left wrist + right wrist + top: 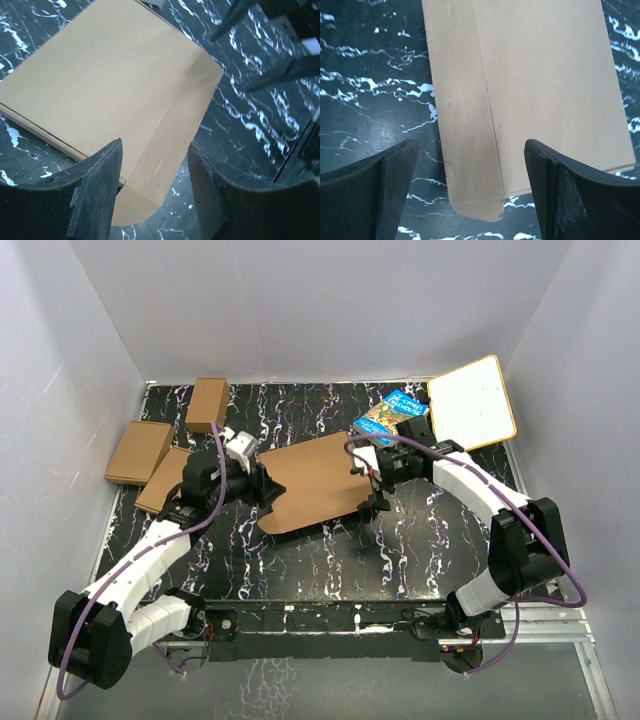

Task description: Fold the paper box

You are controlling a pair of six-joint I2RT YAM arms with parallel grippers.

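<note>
Flat at the middle of the black marbled tabletop (430, 540) lies the paper box (315, 485), brown face up. The left fingers (262, 490) sit at its 9 o'clock edge, spread wide over a rounded flap. The right fingers (373, 488) sit at its 3 o'clock edge, likewise spread, straddling a creased side strip. Whether either pair touches the cardboard cannot be told. Smaller cardboard boxes (138, 450) rest at 10 o'clock; a blue book (392, 412) and a white board (472, 402) lie at 1 o'clock.
</note>
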